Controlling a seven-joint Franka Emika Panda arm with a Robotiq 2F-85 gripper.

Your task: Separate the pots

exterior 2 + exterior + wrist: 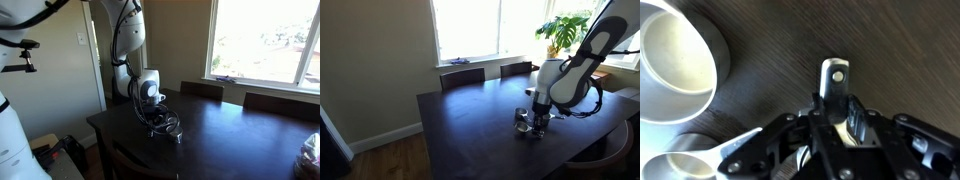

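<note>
Silver, shiny metal: two very small round pots (525, 124) with thin straight handles sit close together on the dark wooden table (460, 135), toward its right end and directly under the arm, with the handle of a third in the gripper. In both exterior views they are too small to tell whether they touch or nest. Wrist view: one pot (675, 60), open mouth up, fills the upper left; a second shiny rounded piece (685, 163) shows at lower left, likely another pot. A flat metal handle (835, 78) with a hole at its tip runs up from between the fingers of the black Robotiq gripper (837, 110). It belongs to the third pot, whose bowl is hidden by the gripper body. The jaws stand narrow on either side of that strip — firm pinch or hairline gap, cannot tell. Handling judgement: the pots are light, rigid and not fragile, but polished and slick, so the round walls would likely slip out of a parallel grip. The flat handle is the sensible hold — pinched across its faces, close to the bowl to limit swing. Risk: the neighbouring pot gets dragged along if the two are hooked together.
</note>
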